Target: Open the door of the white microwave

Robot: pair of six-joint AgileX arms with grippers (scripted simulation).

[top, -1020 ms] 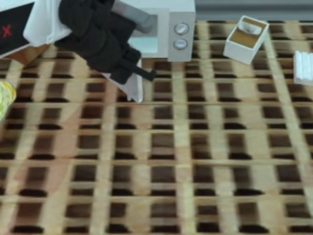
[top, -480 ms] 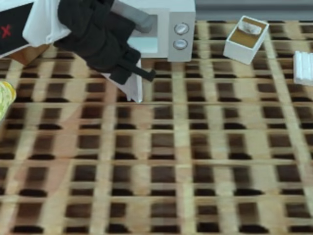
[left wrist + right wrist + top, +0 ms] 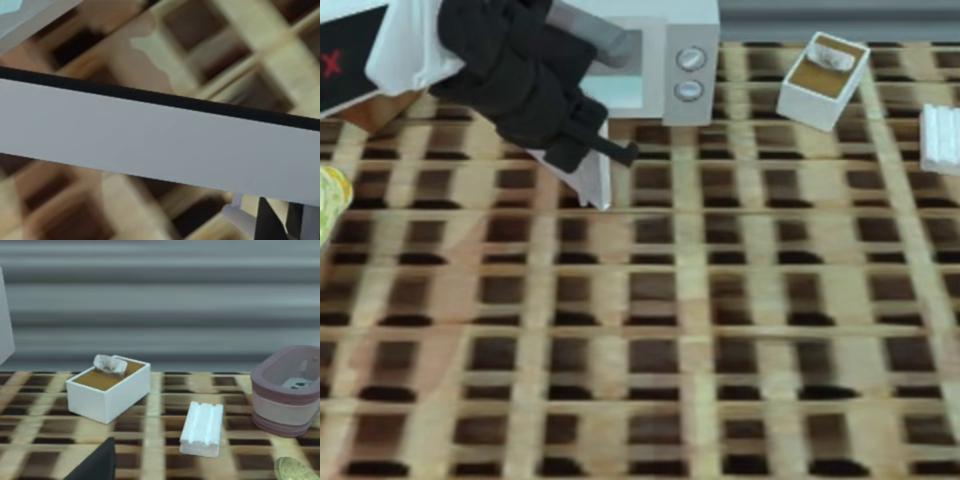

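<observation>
You see one white microwave [image 3: 665, 40] at the table's far edge, two knobs [image 3: 690, 75] — its one door [image 3: 592, 170] swung out, left gripper [image 3: 605, 145] clenched on its edge.

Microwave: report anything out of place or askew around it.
Nothing is spilled or damaged. The door stands swung out from the microwave, with the left gripper at its edge, which suits the task. The tissue box sits skewed.

Red "X" on black panel [image 3: 345, 55].
</observation>
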